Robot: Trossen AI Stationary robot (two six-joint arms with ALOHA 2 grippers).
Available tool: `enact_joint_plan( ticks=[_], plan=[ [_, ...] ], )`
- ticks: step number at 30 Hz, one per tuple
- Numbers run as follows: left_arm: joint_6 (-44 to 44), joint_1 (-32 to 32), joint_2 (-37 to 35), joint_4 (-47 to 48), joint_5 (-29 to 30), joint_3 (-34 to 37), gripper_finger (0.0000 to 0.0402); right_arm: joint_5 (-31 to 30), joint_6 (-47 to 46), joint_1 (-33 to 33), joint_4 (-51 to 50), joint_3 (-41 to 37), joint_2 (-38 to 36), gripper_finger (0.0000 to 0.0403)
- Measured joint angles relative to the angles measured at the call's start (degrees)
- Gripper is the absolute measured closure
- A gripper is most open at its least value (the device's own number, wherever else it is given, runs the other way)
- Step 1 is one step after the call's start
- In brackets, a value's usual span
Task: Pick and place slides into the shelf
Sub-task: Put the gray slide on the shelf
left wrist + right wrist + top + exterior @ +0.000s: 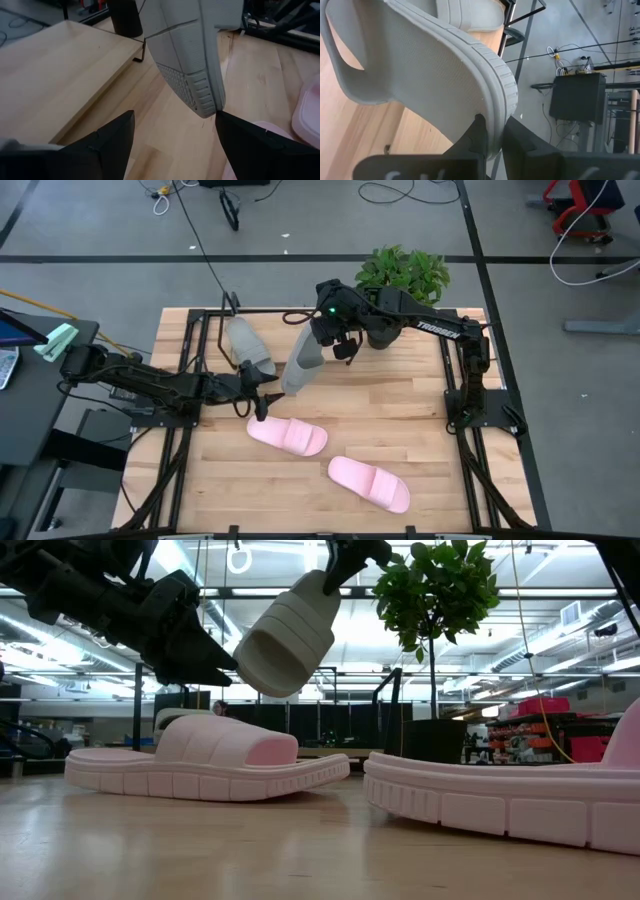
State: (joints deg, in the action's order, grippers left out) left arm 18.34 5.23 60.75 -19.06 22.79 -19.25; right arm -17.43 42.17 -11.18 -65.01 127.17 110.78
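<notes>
The right gripper point(322, 340) hangs over the far middle of the worktop point(420, 420), its fingers pinched on the heel edge of a grey slide point(303, 363); in the right wrist view the rim of the sole sits squeezed between the two dark fingers point(479, 132), and the sandal's toe end runs out of that picture. The slide is lifted clear of the wood, toe lowest, as the low view shows, where the gripper itself is mostly cut off at the upper edge.

The second grey slide point(249, 346) lies on the shelf point(205, 345) at the far left of the worktop; much of the shelf's board is bare.

The left gripper point(262, 402) sits low, just in front of the shelf, its fingers spread with nothing between them; the toe of the lifted slide hangs just beyond its fingertips.

Two pink slides rest on the wood: one point(288, 436) near the middle, beside the left gripper, the other point(369, 484) toward the near right. A potted plant point(403, 275) stands at the far edge, its pot partly hidden behind the right arm
</notes>
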Motion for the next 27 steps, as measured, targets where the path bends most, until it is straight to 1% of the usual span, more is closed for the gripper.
enact_joint_plan(
  ticks=[3,7,18,21,27],
  plan=[
    [-3.9,0.0,0.0,-0.3,0.1,0.0,0.0117,0.0,-0.2,0.0,-0.2,0.0,0.0,0.0369],
    [-5.5,-0.3,0.0,-0.6,0.0,0.0,0.0117,0.0,-0.4,-0.1,-0.4,0.0,0.0,0.0368],
    [-4.0,-0.3,0.0,-0.8,-0.1,0.0,0.0117,-1.9,-1.1,-2.1,-1.8,0.0,0.0,0.0369],
    [-4.0,-0.3,0.0,-0.8,0.0,0.0,0.0117,-1.5,-0.7,-1.9,-0.9,0.0,0.1,0.037],
    [-1.8,-1.3,0.0,-1.0,2.0,0.0,0.0117,-0.9,-0.8,-1.6,-0.4,0.0,0.1,0.037]
  ],
)
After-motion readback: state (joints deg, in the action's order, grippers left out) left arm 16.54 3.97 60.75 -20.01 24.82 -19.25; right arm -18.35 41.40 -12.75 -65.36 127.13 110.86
